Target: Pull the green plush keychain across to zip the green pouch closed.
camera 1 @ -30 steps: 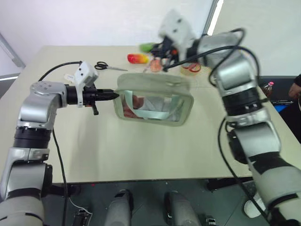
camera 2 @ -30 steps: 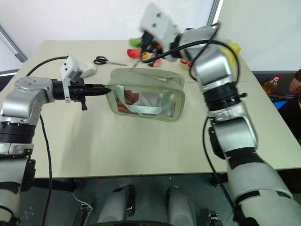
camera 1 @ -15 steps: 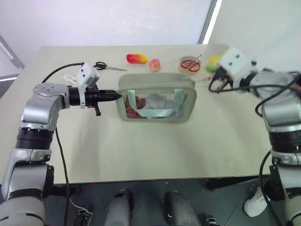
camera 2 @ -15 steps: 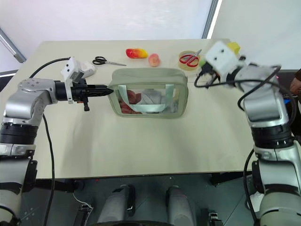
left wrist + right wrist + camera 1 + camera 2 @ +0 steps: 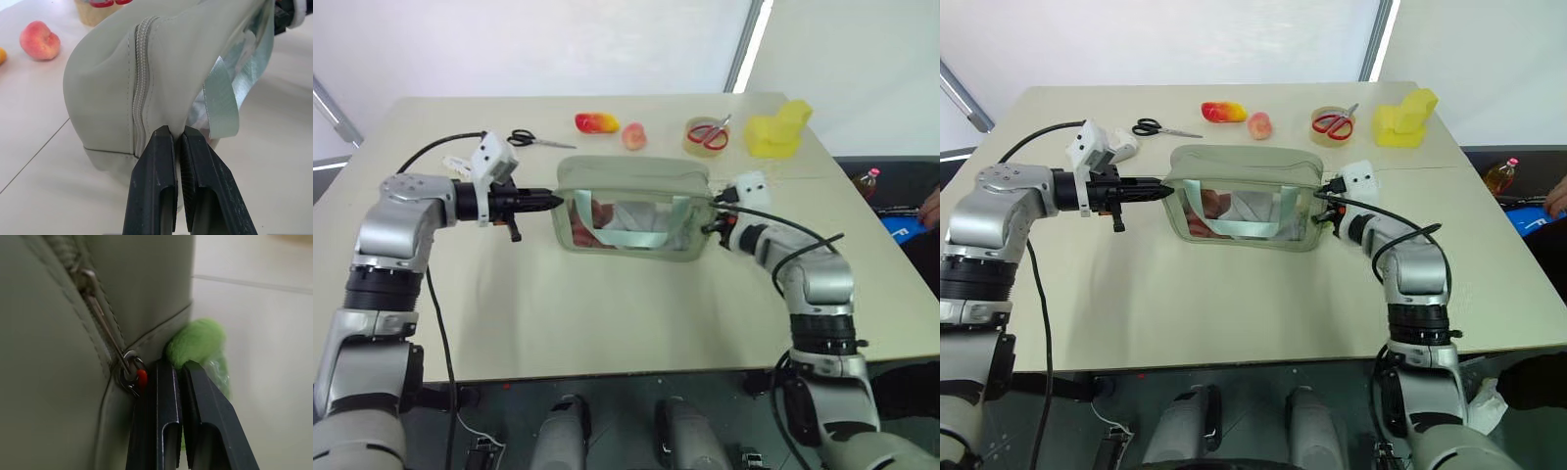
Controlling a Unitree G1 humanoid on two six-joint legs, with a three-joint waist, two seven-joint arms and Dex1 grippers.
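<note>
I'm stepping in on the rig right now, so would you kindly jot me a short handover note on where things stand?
Left gripper: jaws shut on the green pouch, pinching the fabric at its left end beside the zipper.
Right gripper: jaws shut beside the green plush keychain, at the pouch's right end on the table.
Done: the zipper looks closed along the top, with the slider at the right end.
Left: confirm the zip is fully home, then release both grips.

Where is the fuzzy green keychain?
In the right wrist view, the fuzzy lime-green plush keychain sits at the pale green fabric pouch's end, at the right end effector.
</note>
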